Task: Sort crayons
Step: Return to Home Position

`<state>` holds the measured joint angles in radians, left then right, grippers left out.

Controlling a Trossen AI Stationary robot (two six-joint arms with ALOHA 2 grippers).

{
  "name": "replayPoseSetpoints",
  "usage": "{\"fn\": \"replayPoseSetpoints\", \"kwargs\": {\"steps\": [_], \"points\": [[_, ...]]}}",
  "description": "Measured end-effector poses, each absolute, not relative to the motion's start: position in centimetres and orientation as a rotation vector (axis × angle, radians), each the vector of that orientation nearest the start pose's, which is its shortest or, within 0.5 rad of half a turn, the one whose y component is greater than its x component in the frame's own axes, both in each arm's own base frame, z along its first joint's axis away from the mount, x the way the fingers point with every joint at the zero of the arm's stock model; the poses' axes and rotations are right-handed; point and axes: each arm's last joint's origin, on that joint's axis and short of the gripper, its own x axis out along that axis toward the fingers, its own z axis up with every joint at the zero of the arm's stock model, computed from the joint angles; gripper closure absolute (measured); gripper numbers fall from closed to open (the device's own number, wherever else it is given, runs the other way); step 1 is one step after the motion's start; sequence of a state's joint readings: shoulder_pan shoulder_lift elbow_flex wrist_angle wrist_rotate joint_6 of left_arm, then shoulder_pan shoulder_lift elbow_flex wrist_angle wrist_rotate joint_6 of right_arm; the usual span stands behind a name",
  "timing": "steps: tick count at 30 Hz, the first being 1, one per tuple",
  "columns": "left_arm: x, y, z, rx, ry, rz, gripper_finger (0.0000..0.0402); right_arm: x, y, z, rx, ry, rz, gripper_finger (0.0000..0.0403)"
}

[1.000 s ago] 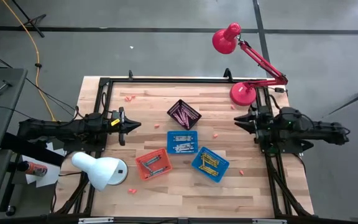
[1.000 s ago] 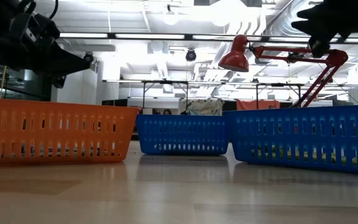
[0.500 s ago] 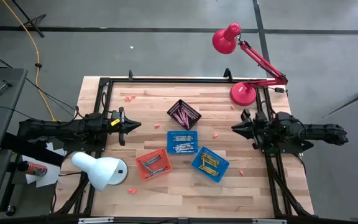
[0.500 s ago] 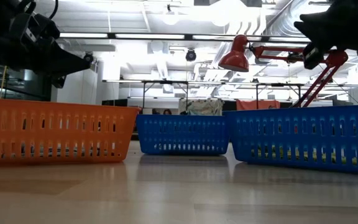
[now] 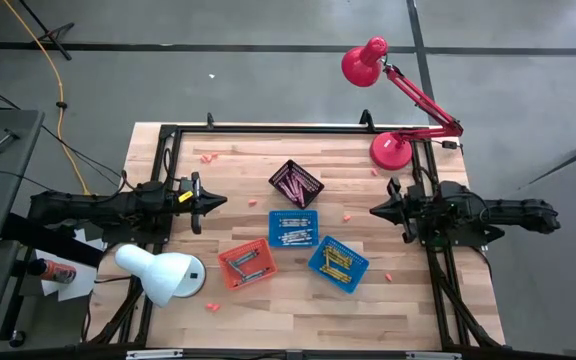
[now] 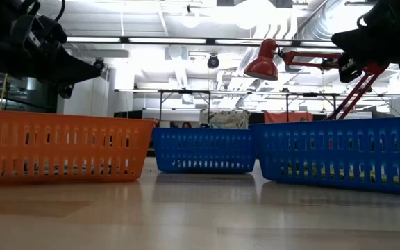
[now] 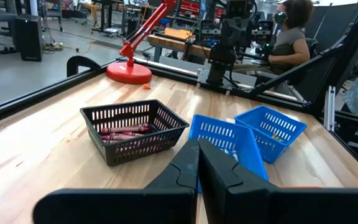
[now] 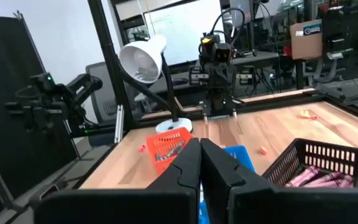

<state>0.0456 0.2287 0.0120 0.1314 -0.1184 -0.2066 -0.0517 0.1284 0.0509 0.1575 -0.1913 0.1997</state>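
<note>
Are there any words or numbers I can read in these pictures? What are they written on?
No text here is readable.
Cardboard box in the room behind: blue label, too blurred to read.
Container left of the table: red label, too small to read.
Crayons in the black basket: wrappers too small to read.

My wooden table (image 5: 238, 190), black basket (image 5: 296, 183) far centre, blue baskets (image 5: 293, 228) centre and near right, orange basket (image 5: 247, 264) near left, two lamps (image 5: 391, 150), stray pinkish bits.
</note>
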Motion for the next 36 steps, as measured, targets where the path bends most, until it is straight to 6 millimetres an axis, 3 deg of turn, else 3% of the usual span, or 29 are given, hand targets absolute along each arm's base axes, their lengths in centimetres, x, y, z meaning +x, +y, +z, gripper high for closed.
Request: {"fn": "replayPoseSetpoints", "kwargs": {"steps": [28,36], "points": [[11.1,0.8,16.1,-0.203,0.068,0.172,0.0401,10.2,-0.5,16.1,0.185,0.173,-0.041,0.0403],[11.1,0.8,16.1,-0.203,0.068,0.172,0.0401,10.2,-0.5,16.1,0.351,0.171,-0.053,0.0403]]}}
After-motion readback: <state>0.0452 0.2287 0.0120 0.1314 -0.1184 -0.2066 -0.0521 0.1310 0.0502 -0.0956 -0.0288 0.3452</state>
